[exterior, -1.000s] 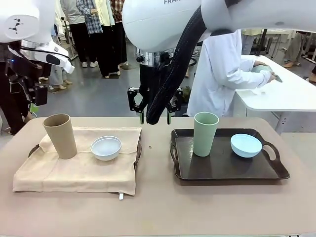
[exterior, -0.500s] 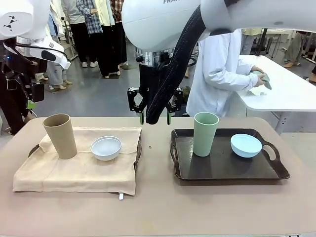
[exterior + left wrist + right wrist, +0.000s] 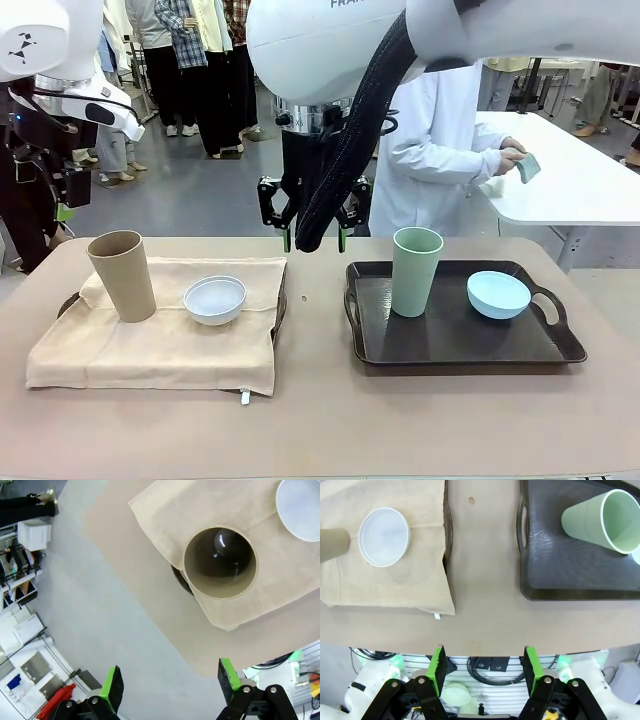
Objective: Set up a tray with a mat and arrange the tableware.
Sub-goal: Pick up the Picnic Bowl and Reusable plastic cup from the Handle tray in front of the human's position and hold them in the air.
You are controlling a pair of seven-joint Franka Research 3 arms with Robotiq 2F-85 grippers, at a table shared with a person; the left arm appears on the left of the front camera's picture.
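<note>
My left gripper (image 3: 170,677) hangs open and empty, with the tan cup (image 3: 220,562) on the mat (image 3: 165,510) below it. My right gripper (image 3: 484,665), also released, hovers high beside the bare dark tray (image 3: 570,575), which holds the pale green cup (image 3: 592,520). I judge the other tray already has its mat and tableware, so nothing needs to be lifted.

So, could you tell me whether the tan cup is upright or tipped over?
Upright: the tan cup stands on its base on the mat, open mouth up.

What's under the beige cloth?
A dark tray: only its edges peek out beside the beige cloth. The cloth covers the rest, so its middle can't be seen.
</note>
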